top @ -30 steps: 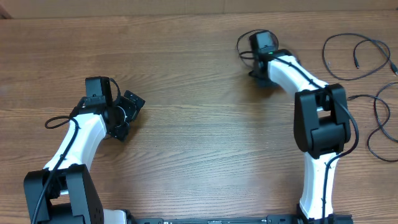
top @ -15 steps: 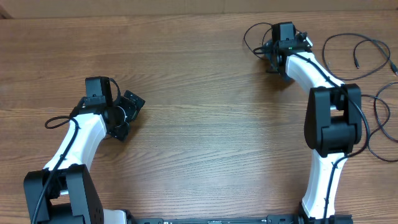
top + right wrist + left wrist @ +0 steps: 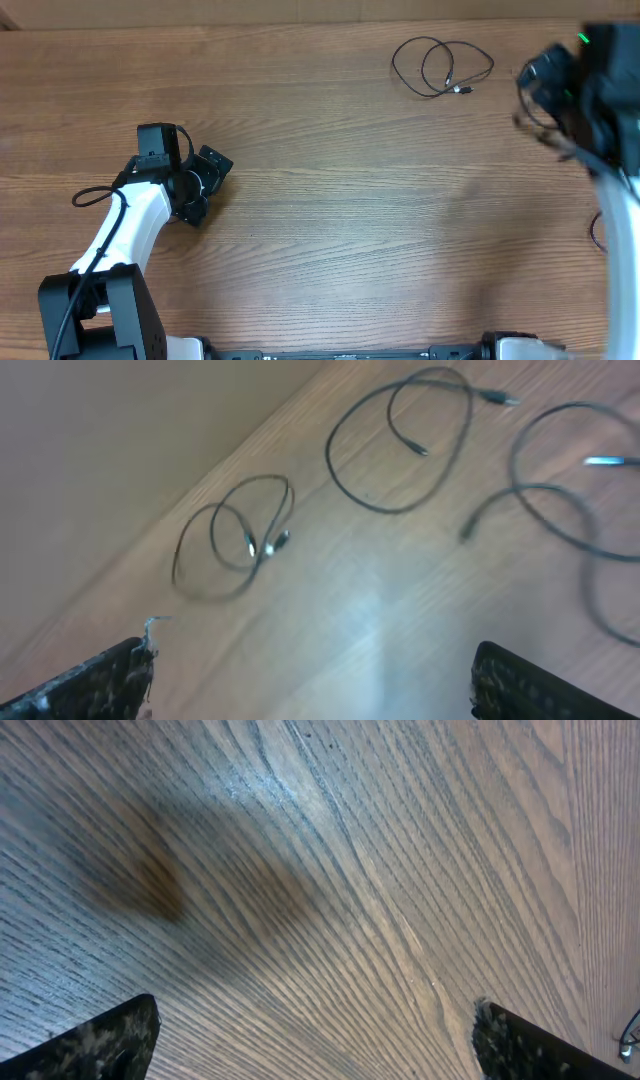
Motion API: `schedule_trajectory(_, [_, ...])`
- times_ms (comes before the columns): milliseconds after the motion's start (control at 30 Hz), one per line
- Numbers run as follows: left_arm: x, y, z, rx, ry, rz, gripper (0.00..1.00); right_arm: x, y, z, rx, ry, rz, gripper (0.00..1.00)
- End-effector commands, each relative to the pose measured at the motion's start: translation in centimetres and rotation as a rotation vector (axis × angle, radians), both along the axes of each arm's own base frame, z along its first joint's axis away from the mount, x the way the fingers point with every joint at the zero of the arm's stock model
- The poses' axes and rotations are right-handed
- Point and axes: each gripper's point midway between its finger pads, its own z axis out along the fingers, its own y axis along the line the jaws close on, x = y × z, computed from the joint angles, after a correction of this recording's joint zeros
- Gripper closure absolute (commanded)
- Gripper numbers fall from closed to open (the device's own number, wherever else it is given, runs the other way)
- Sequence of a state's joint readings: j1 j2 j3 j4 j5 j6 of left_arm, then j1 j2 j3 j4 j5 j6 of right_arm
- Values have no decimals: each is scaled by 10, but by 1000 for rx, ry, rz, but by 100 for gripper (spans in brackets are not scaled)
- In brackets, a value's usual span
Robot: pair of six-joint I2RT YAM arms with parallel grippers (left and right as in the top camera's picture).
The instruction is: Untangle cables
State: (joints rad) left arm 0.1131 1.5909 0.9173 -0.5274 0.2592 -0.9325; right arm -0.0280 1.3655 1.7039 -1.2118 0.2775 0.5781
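Noted flat and apart on surface point(image 3: 350, 610): double-coiled cable point(image 3: 268, 546), single-loop cable point(image 3: 385, 510), sprawled cable point(image 3: 540, 487), all thin, black.

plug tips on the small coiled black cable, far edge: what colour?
Silver tips on the thin black coiled cable; right wrist view shows it best.

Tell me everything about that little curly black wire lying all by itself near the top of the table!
The little black cable is thin and bendy and looks rubber-coated. It lies flat on the wooden table near the far edge, curled into a couple of overlapping loops. Its two small silver-tipped plug ends sit close together, one inside the loops and one just outside. It lies apart from the other cables, and nothing touches it but the table.
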Motion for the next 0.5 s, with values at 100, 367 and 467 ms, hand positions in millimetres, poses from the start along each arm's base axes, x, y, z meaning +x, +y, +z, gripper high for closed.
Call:
schedule_trajectory(100, [2,1,3,16,-14,-17,0,-92,31,41,-72,-52,284,0])
schedule_trajectory(367, [2,1,3,16,-13,-17,0,-221,50,79,-95,-318,384,0])
schedule_trajectory(467, [2,1,3,16,-14,-17,0,-256,50,77,-106,-372,384,0])
